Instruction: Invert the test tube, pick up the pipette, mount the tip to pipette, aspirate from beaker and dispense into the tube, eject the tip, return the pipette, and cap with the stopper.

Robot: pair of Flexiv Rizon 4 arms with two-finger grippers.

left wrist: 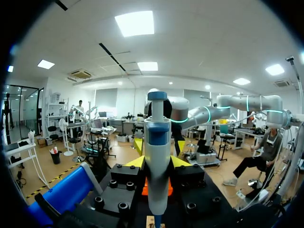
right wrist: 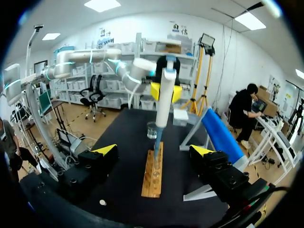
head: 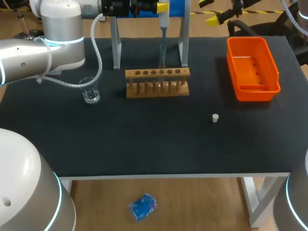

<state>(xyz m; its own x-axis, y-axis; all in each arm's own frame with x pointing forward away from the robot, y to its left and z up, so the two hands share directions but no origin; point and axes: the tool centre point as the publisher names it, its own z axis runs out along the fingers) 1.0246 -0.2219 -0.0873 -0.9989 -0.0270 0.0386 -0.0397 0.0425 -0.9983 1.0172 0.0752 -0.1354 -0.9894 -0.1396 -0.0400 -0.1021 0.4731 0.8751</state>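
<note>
My left gripper [head: 162,8] [left wrist: 157,162] is shut on the white and blue pipette [head: 163,21] [left wrist: 157,156], which hangs upright over the wooden rack [head: 157,82] [right wrist: 153,173]. The pipette's blue tip [head: 162,55] [right wrist: 156,152] reaches down into a clear test tube standing in a rack hole. A glass beaker [head: 90,90] [right wrist: 152,129] stands left of the rack. The small white stopper [head: 215,118] [right wrist: 102,202] lies on the mat at the front right. My right gripper [head: 222,18] [right wrist: 154,151] hangs high off the rack's right end, open and holding nothing.
An orange bin [head: 252,67] sits at the back right of the black table. The pipette stand, with grey legs [head: 115,45] and a blue top bar [right wrist: 221,137], rises just behind the rack.
</note>
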